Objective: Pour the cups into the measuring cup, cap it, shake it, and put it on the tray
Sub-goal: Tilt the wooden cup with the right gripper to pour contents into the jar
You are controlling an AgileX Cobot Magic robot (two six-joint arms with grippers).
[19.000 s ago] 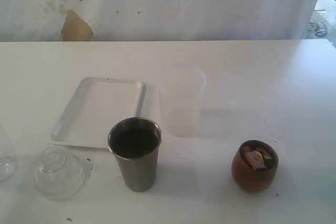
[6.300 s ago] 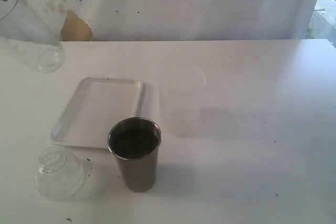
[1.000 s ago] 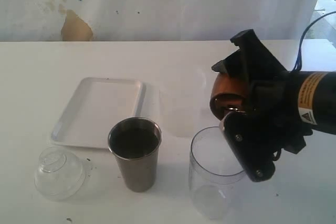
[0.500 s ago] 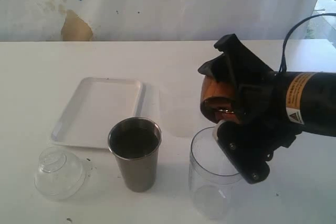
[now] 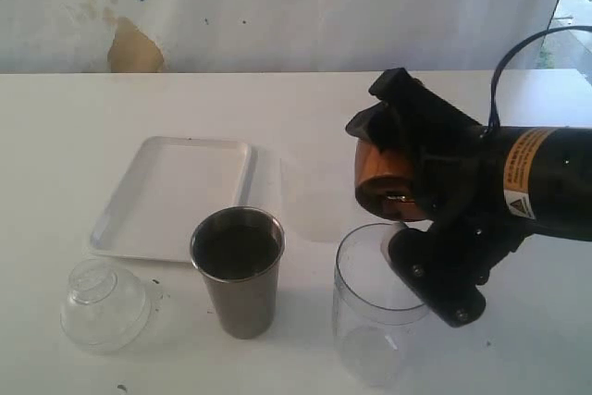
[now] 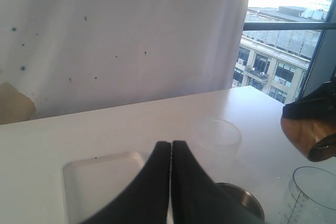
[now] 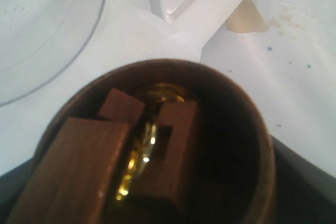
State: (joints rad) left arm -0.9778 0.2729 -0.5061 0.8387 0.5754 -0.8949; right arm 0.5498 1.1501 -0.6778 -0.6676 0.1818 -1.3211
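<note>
Pouring step: my right hand [image 5: 396,184], gripping the tilted wooden cup [image 5: 374,171] wide-spread, should tip it steeper so the blocks [image 7: 164,145] fall into the measuring cup [image 5: 375,307].

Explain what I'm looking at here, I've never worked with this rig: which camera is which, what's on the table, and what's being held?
This is a robot with two arms, each ending in a two-fingered hand. The wide picture comes from a camera off the arms, looking across the white table. The other two come from cameras on the wrists.

On the table stand a steel tumbler, a clear measuring cup, a white tray, a clear domed lid and a faint frosted plastic cup.

The right hand grips a wooden cup, tipped above the measuring cup. Its wrist camera looks straight into that cup, where wooden blocks and a shiny gold piece sit.

The left hand, seen only in its own wrist picture, is shut and empty.
</note>
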